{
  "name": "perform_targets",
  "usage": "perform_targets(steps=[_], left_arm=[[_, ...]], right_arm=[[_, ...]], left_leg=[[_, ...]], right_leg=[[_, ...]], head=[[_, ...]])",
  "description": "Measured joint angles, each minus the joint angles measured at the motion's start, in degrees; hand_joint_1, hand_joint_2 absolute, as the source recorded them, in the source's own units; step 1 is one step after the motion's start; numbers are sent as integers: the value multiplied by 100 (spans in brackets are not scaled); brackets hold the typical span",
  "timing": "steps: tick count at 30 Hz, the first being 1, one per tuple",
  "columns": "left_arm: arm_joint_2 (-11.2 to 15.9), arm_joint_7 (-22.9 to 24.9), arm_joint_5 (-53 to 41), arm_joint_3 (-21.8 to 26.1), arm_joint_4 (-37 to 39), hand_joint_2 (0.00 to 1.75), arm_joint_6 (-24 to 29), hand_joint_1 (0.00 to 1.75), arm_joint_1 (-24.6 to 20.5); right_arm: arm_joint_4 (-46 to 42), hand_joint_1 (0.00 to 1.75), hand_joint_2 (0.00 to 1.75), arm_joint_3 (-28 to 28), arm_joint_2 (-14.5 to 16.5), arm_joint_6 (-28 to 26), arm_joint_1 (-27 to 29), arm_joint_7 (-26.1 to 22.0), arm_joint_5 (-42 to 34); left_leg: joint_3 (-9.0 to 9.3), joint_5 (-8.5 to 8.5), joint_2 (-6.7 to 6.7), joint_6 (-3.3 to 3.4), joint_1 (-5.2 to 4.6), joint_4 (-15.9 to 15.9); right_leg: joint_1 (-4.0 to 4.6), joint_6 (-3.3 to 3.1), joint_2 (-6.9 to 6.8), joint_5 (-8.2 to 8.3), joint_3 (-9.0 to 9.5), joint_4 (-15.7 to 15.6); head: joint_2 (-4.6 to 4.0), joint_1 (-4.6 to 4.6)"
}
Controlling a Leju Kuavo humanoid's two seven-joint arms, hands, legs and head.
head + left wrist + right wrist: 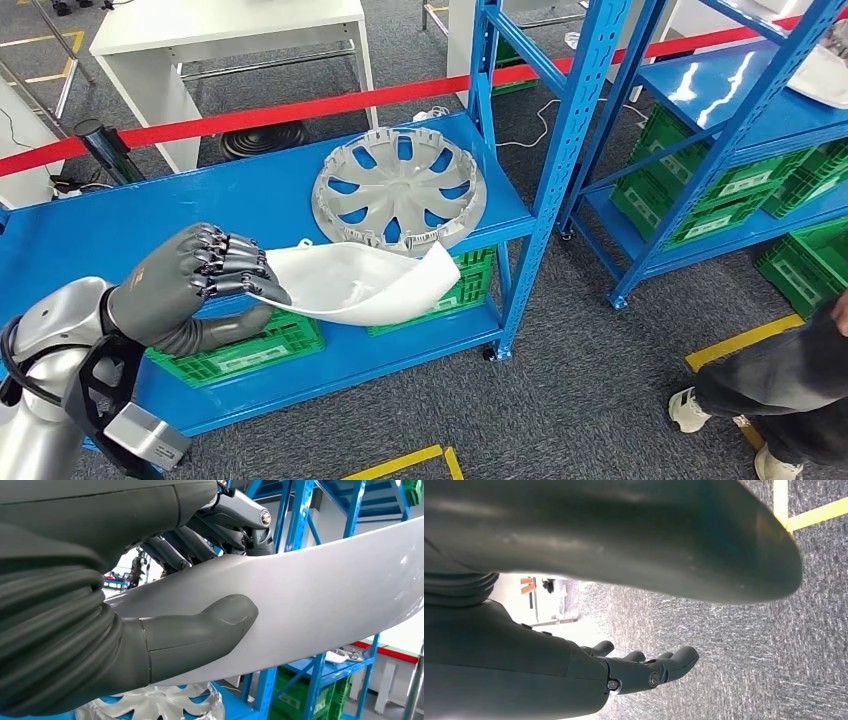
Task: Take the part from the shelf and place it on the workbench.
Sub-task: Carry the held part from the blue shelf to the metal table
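My left hand (195,285) grips a curved white plastic part (360,283), fingers over its top edge and thumb underneath. The part is held in the air in front of the blue shelf (120,225), over the shelf's front edge. In the left wrist view the thumb (200,632) presses the white part (325,595) from one side while the dark fingers (215,525) clamp the other. My right hand (644,672) hangs over the grey carpet with its fingers loosely extended and nothing in it.
A silver wheel cover (400,190) lies on the blue shelf behind the part. Green crates (250,350) sit on the lower shelf. A second blue rack (720,120) stands at right. A red barrier tape (300,108) and white table (230,40) lie behind. A person's legs (780,390) stand at lower right.
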Motion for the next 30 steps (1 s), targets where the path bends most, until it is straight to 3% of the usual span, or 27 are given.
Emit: perform_targets(steps=[12,18,21,23,25,26,27,28,30], left_arm=[[-288,72,-205,329,-64,175,338,175,302],[-359,164,-351,533,-108,175,456,175,599],[-378,159,-407,617,-169,175,454,175,680],[-408,150,-460,657,-193,175,443,175,708],[-433,146,-485,682,-194,175,436,175,751],[-443,146,-491,693,-193,175,430,175,783],[-451,146,-495,706,-193,175,424,175,812],[-457,146,-498,720,-193,175,419,175,836],[-463,146,-503,748,-196,175,412,175,859]], right_arm=[[0,0,0,0,0,48,0,-1,38],[0,0,0,0,1,64,8,-1,76],[0,0,0,0,-1,65,8,-1,88],[0,0,0,1,-3,63,6,-2,101],[0,0,0,2,-9,63,9,-2,116],[0,0,0,2,-13,63,11,-2,124],[0,0,0,2,-14,63,12,-1,131],[0,0,0,2,-15,63,12,-1,135],[1,0,0,2,-21,63,5,0,143]], left_leg=[[-1,-7,0,11,-9,8],[-3,-27,1,74,-44,24],[39,57,8,139,-11,-85],[61,115,19,174,26,-163],[28,127,26,188,30,-150],[4,129,29,187,30,-129],[-22,130,31,183,31,-103],[-50,132,31,178,33,-74],[-103,130,28,147,36,1]], right_leg=[[-6,12,0,3,3,-6],[-40,71,1,7,12,-17],[-35,128,0,-24,21,-2],[-26,157,1,-294,-137,375],[-28,180,1,-684,-472,1118],[-32,190,1,-790,-598,1409],[-35,195,0,-795,-636,1518],[-40,197,-1,-694,-553,1388],[-50,186,-8,-383,-142,656]], head=[[0,-1],[1,-2],[1,1],[1,9],[1,16],[1,16],[1,16],[1,16],[1,15]])
